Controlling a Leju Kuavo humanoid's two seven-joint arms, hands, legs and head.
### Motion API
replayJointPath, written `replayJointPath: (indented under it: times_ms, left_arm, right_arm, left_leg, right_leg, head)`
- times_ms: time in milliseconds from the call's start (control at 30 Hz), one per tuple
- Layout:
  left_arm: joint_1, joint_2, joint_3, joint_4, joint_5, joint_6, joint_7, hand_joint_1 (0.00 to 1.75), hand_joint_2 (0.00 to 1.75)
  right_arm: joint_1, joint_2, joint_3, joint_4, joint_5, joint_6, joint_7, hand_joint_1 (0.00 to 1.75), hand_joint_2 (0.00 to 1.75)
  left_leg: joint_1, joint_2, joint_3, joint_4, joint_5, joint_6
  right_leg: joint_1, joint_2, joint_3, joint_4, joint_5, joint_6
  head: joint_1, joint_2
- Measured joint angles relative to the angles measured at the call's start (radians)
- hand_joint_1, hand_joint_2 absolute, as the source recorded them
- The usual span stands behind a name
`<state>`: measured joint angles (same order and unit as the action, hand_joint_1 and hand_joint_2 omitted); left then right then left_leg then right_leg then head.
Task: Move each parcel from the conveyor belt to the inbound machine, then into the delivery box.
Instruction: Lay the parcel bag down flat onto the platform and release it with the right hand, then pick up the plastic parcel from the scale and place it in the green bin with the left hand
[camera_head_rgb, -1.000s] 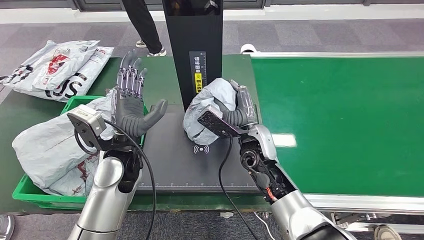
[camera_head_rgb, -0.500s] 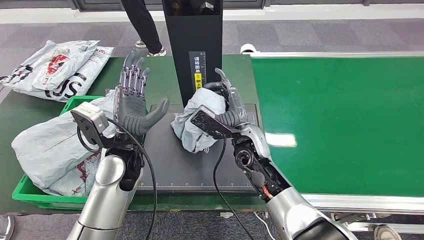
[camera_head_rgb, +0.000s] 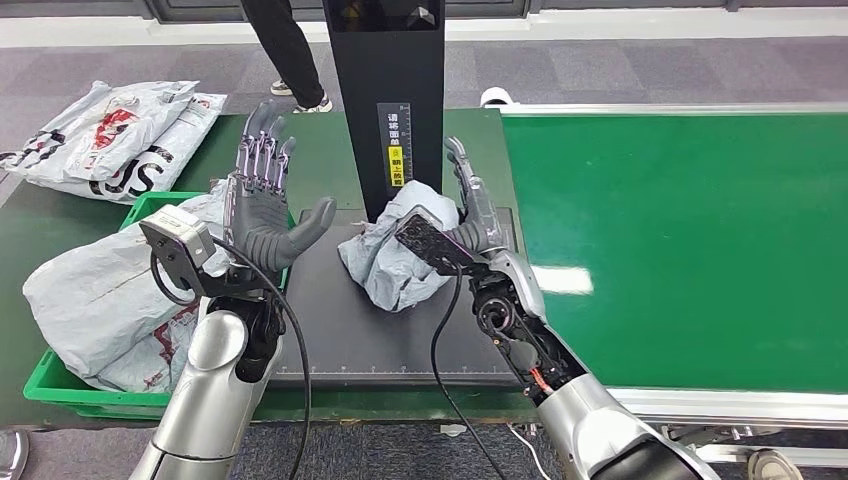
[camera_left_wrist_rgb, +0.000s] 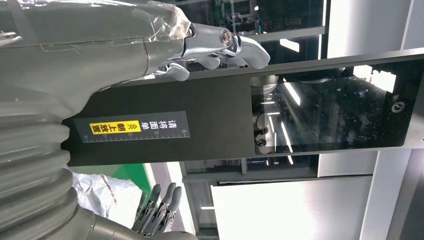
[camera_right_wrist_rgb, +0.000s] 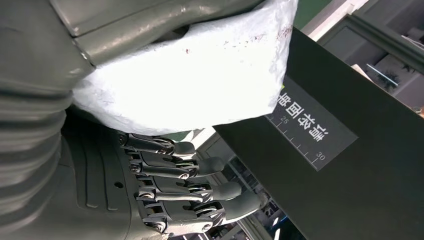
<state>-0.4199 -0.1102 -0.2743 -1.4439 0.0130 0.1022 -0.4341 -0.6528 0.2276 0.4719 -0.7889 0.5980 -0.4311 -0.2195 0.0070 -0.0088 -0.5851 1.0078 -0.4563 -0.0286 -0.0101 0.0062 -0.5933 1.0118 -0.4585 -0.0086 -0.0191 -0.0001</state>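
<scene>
- Resting crumpled on the flat black scanning plate (camera_head_rgb: 345, 330) of the inbound machine, the grey plastic mailer parcel (camera_head_rgb: 392, 258) lies directly beside the right hand (camera_head_rgb: 470, 212), on its thumb side.
- The right hand stands with its fingers straight and spread, gripping nothing; in the right wrist view the parcel (camera_right_wrist_rgb: 200, 80) sits against its thumb while the dark fingers (camera_right_wrist_rgb: 190, 185) stay apart from it.
- The left hand (camera_head_rgb: 262, 200) hovers on the parcel's other side, palm turned inward, fingers extended upward, empty.
- The black upright scanner column (camera_head_rgb: 388, 100) rises just beyond both hands.
- A green plastic delivery box (camera_head_rgb: 60, 385), outward of the left hand, holds large grey parcels (camera_head_rgb: 105, 295).
- The green conveyor belt (camera_head_rgb: 690, 240) stretches outward from the right hand.
</scene>
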Motion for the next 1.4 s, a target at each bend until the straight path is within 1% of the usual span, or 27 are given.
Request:
replayJointPath:
  times_ms: [500, 633, 700, 900, 1000, 1033, 1067, 1167, 1200, 1300, 1400]
  left_arm:
    - [0.0, 0.003, 0.0, 0.0, 0.0, 0.0, 0.0, 0.0, 1.75]
    - [0.004, 0.003, 0.0, -0.001, -0.002, 0.002, 0.0, 0.0, 1.75]
    - [0.011, 0.003, 0.0, -0.005, -0.011, 0.005, 0.002, 0.0, 1.75]
    - [0.026, 0.007, 0.0, -0.012, -0.041, 0.013, 0.009, 0.0, 1.75]
    - [0.027, 0.007, 0.0, -0.012, -0.043, 0.015, 0.01, 0.0, 1.75]
    - [0.029, 0.008, 0.0, -0.013, -0.045, 0.017, 0.011, 0.0, 1.75]
    - [0.031, 0.012, 0.0, -0.013, -0.078, 0.023, 0.03, 0.0, 1.75]
    - [0.025, 0.027, 0.0, 0.03, -0.3, 0.035, 0.12, 0.0, 1.75]
    - [0.019, 0.028, 0.0, 0.048, -0.345, 0.035, 0.131, 0.0, 1.75]
    - [0.011, 0.027, 0.0, 0.068, -0.357, 0.033, 0.131, 0.0, 1.75]
    - [0.008, 0.027, 0.0, 0.078, -0.359, 0.033, 0.131, 0.0, 1.75]
  right_arm:
    - [0.001, -0.002, 0.0, 0.0, -0.008, -0.004, 0.0, 0.0, 1.75]
    - [0.015, -0.014, 0.0, -0.012, -0.034, -0.017, -0.012, 0.0, 1.75]
    - [0.034, -0.025, -0.002, -0.047, -0.05, -0.025, -0.026, 0.0, 1.75]
    - [0.114, -0.074, -0.018, -0.261, -0.067, -0.063, -0.04, 0.0, 1.75]
    - [0.121, -0.078, -0.02, -0.281, -0.066, -0.069, -0.039, 0.0, 1.75]
    - [0.132, -0.083, -0.024, -0.309, -0.061, -0.077, -0.037, 0.0, 1.75]
    - [0.17, -0.096, -0.042, -0.394, -0.037, -0.111, -0.043, 0.0, 1.75]
    - [0.382, -0.139, -0.176, -0.81, 0.025, -0.254, -0.098, 0.0, 1.75]
    - [0.43, -0.144, -0.213, -0.894, 0.023, -0.271, -0.115, 0.0, 1.75]
    - [0.483, -0.146, -0.261, -0.992, 0.023, -0.271, -0.134, 0.0, 1.75]
    - [0.507, -0.146, -0.285, -1.046, 0.023, -0.271, -0.137, 0.0, 1.75]
  left_leg:
    - [0.0, 0.0, 0.0, 0.0, 0.0, 0.0]
    - [0.0, 0.0, 0.0, 0.0, 0.0, 0.0]
    - [0.0, 0.0, 0.0, 0.0, 0.0, 0.0]
    - [0.0, -0.001, 0.0, 0.0, 0.0, 0.0]
    - [0.0, -0.001, 0.0, 0.0, 0.0, 0.0]
    - [0.0, -0.001, 0.0, 0.0, 0.0, 0.0]
    - [0.0, -0.001, 0.0, 0.0, -0.001, 0.001]
    - [0.0, -0.002, -0.001, 0.0, -0.002, 0.001]
    - [-0.001, -0.001, -0.001, 0.0, -0.002, 0.001]
    - [-0.001, 0.002, 0.0, 0.0, -0.003, 0.001]
    - [-0.001, 0.002, 0.001, 0.0, -0.002, 0.001]
  right_leg:
    - [0.0, 0.0, 0.0, 0.0, 0.0, 0.0]
    - [0.0, 0.0, 0.0, 0.0, 0.0, 0.0]
    - [0.0, 0.0, 0.0, 0.0, 0.0, 0.0]
    - [0.0, 0.0, 0.0, 0.0, 0.0, 0.0]
    - [0.0, 0.0, 0.0, 0.0, 0.0, 0.0]
    - [0.0, 0.0, 0.0, 0.0, 0.0, 0.0]
    - [0.0, -0.001, 0.0, 0.0, 0.0, 0.0]
    - [-0.001, -0.001, 0.0, -0.001, -0.002, 0.001]
    - [-0.001, 0.0, 0.0, -0.001, -0.002, 0.001]
    - [-0.001, 0.003, 0.0, -0.001, -0.001, 0.001]
    - [-0.001, 0.003, 0.0, -0.001, 0.0, 0.001]
  head:
    - [0.0, 0.0]
    - [0.0, 0.0]
    - [0.0, 0.0]
    - [0.0, 0.0]
    - [0.0, 0.0]
    - [0.0, 0.0]
    - [0.0, 0.0]
    - [0.0, 0.0]
    - [0.0, 0.0]
    - [0.0, 0.0]
    - [0.0, 0.0]
